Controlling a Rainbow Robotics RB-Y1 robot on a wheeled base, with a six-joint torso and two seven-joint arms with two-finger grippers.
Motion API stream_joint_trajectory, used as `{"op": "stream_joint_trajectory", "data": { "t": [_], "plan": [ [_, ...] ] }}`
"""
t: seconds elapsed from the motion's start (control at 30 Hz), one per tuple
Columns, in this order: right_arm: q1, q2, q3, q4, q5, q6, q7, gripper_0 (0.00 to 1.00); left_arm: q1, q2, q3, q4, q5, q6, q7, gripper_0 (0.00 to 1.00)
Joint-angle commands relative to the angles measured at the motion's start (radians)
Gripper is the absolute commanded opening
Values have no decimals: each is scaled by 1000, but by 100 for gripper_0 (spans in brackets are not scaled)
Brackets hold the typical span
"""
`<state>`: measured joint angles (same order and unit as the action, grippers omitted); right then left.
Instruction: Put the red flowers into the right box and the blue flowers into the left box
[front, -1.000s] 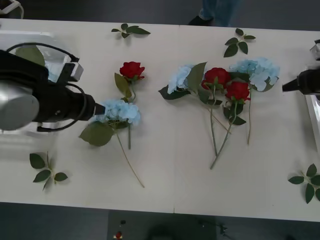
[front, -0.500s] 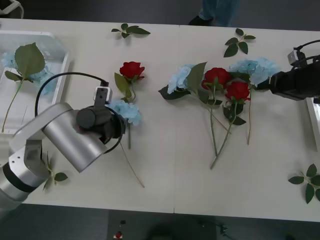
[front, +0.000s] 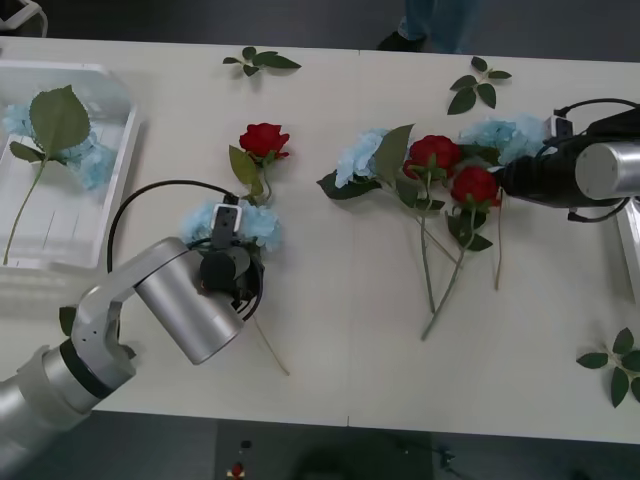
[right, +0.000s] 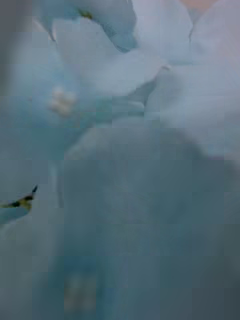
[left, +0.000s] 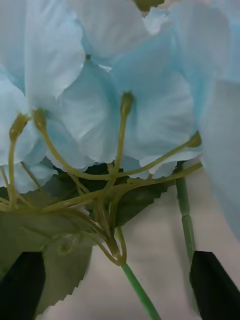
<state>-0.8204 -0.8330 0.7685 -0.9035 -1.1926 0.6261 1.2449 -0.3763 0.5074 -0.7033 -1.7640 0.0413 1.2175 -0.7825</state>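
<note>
Far left on the table (front: 330, 350) there's the left box (front: 118, 160), the translucent tray, with one blue flower (front: 85, 160) already lying in it, big leaf on top, stem trailing toward the near rim; just right of that the left arm curls in from the near-left corner and the left gripper (front: 235, 290) is parked right over another blue flower (front: 250, 222), head poking out above the wrist, stem running out below it. In the left wrist view its black fingertips (left: 215, 285) sit wide apart at the two corners with the pale petals (left: 100, 80) and the green stem (left: 140, 295) between them, so jaws open, not clamped on anything.

Just above that bloom is a lone red rose (front: 264, 139); a loose leaf sprig (front: 262, 60) lies near the far edge.

Middle-right is the messy pile: a blue cluster (front: 358, 157) under a big leaf, then two red roses (front: 433, 153) side by side with stems crossing toward the near edge, then one more blue head (front: 500, 135). The right gripper (front: 510, 178) comes in from the right edge, its tip right at that blue head beside the second rose (front: 475, 183); the right wrist view is just blurry blue petals (right: 100, 100), so can't tell how its jaws stand. The right box (front: 630, 235) is a thin white rim at the far right edge.
</note>
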Motion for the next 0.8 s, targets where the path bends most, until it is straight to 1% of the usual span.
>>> {"op": "stream_joint_trajectory", "data": {
  "t": [0.03, 0.07, 0.1, 0.13, 0.17, 0.2, 0.23, 0.27, 0.33, 0.37, 0.43, 0.47, 0.67, 0.73, 0.8],
  "plan": [
    [-20, 43, -14, 66, 62, -36, -58, 100, -30, -3, 8, -14, -8, -13, 23, 56],
    [-25, 58, -14, 83, 76, -45, -59, 100, -30, -4, 8, -12, -9, -13, 23, 40],
    [-26, 64, -14, 92, 84, -48, -61, 100, -30, -3, 8, -12, -9, -13, 23, 33],
    [-31, 75, -14, 107, 91, -54, -62, 100, -30, -3, 8, -12, -9, -13, 23, 14],
    [-36, 84, -14, 118, 96, -55, -64, 100, -30, -3, 8, -12, -9, -13, 23, 5],
    [-39, 91, -14, 126, 97, -55, -64, 100, -30, -3, 8, -9, -8, -13, 23, 3],
    [-42, 97, -14, 132, 97, -55, -67, 82, -30, -3, 8, -9, -9, -15, 22, 3],
    [-45, 100, -14, 135, 99, -55, -67, 56, -29, -3, 8, -9, -11, -13, 22, 3],
    [-45, 103, -14, 137, 100, -55, -70, 7, -29, -3, 8, -9, -14, -15, 20, 16],
    [-45, 104, -14, 137, 102, -55, -71, 0, -29, -3, 8, -9, -14, -15, 20, 17],
    [-46, 104, -14, 137, 102, -55, -73, 0, -29, -3, 8, -5, -14, -16, 19, 15],
    [-45, 104, -14, 137, 102, -55, -73, 0, -29, -3, 5, 0, -14, -21, 17, 0],
    [-45, 104, -14, 132, 104, -55, -73, 0, -29, 6, -5, 46, -50, -82, 22, 0],
    [-46, 103, -14, 129, 104, -55, -73, 0, -29, 17, -5, 28, -60, -85, 23, 0],
    [-45, 103, -14, 126, 104, -55, -73, 0, -29, 45, 4, -20, -61, -84, 26, 0]
  ]
}}
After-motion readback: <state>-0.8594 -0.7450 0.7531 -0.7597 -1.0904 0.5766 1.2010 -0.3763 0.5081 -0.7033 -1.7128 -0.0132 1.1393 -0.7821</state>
